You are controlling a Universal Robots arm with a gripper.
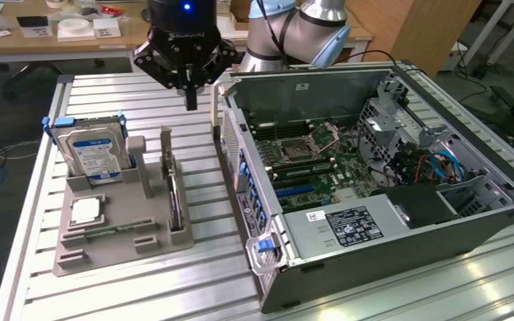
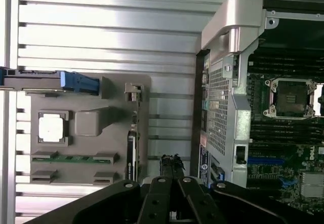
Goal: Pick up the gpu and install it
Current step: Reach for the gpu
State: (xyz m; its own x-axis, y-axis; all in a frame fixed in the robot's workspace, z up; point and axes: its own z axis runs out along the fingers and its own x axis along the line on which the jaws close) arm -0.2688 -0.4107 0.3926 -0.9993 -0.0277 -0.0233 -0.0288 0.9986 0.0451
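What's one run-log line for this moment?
black claw shut, empty, above metal table | thin black gpu card upright in grey holder

The gpu [image 1: 176, 194] stood edge-on in the grey holder [image 1: 114, 251] (broad faces hidden); the arm [image 1: 315, 27] was cut off at the exterior view's top, and the case label [image 1: 351, 224] seemed unreadably small.

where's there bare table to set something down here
In the exterior view, bare table lies on the near side of the grey tray, and more lies behind it, under the tool. The strip between the tray and the computer case is narrow. The tray is crowded: hard drive and gpu stand in it.
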